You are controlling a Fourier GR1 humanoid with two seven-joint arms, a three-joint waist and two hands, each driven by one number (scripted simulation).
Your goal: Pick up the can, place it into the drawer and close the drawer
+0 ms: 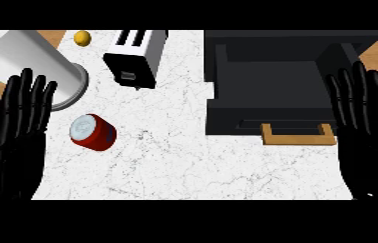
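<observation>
The can (93, 132) — red, with a pale lid — sits on the white marbled surface (184, 167) at the left, tilted so its top faces up and to the left. It is untouched. The left hand (23, 122) stands just beside it at the view's left edge, fingers straight and spread, holding nothing. The right hand (356, 117) is at the right edge in the same state, fingers straight and apart, partly overlapping the drawer (269, 94).

That drawer is a dark box, open, with a wooden handle (297, 134) on its near side. It lies well apart from the can, across the width of the surface.

Nothing of the task looks done yet: the can must be grasped, carried right, lowered in, and the drawer pushed closed.

The risks, as I judge them, start with the can's tilt — a rounded body could roll or skid away if the fingers close off-centre. A toaster (136, 57) and a large grey cylinder (44, 69) stand behind the can, so a reach that overshoots could knock them. On the carry, the drawer's near wall could catch the can if it comes in too low.
</observation>
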